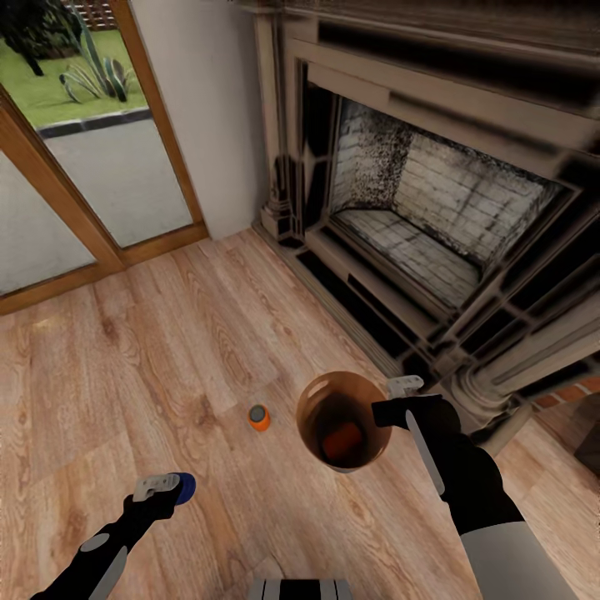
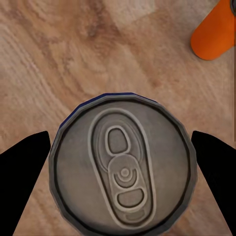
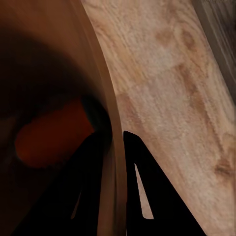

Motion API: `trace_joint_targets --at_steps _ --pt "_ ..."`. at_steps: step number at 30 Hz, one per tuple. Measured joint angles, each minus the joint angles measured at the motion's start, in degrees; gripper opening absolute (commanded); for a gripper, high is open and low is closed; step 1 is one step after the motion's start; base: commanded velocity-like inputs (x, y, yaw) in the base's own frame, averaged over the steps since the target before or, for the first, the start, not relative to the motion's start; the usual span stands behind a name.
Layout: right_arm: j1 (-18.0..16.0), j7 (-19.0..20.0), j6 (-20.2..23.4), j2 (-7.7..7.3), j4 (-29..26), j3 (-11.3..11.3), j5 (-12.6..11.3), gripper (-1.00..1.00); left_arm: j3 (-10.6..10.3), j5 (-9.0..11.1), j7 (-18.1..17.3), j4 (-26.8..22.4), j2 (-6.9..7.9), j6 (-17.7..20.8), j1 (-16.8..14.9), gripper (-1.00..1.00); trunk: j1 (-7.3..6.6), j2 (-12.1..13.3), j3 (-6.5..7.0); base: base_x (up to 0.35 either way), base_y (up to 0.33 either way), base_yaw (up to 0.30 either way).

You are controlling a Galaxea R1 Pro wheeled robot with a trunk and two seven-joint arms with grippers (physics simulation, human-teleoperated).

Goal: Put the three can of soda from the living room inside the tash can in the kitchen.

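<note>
Holding the dark blue soda can (image 2: 123,164), which is off the wood floor (image 1: 150,350) between the left jaws, closed on either side. Keep hold, carry it along. Right jaws pinch the trash can (image 1: 310,410) rim; one orange can (image 1: 342,441) lies inside, another orange can (image 1: 259,416) stands beside.

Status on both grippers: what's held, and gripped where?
Right gripper pinches the trash can by its rim wall, one finger inside, one outside. Left gripper holds the blue can, fingers at its sides.

Orange can (image 1: 342,442) inside held bin (image 1: 310,417)
</note>
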Motion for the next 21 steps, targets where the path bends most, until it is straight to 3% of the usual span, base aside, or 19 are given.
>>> trace_joint_targets --at_steps 9,11,16,21 --pt "0.0 0.0 0.0 -0.01 0.0 0.1 -0.1 -1.0 0.0 0.0 0.0 0.0 0.01 0.0 0.0 -1.0 -1.98 3.6 1.62 0.0 0.0 0.12" --pt "0.0 0.0 0.0 -0.03 0.0 0.1 -0.8 -1.0 0.0 0.0 0.0 0.0 0.0 0.0 0.0 -1.0 -2.42 4.4 1.97 0.0 0.0 0.033" --pt "0.0 0.0 0.0 -0.01 0.0 0.0 0.6 -1.0 0.0 0.0 0.0 0.0 0.0 0.0 0.0 -1.0 -3.51 6.4 2.87 0.0 0.0 0.007" --pt "0.0 0.0 0.0 -0.01 0.0 0.0 -0.3 -1.0 0.0 0.0 0.0 0.0 0.0 0.0 0.0 -1.0 -4.61 8.4 3.77 0.0 0.0 0.001"
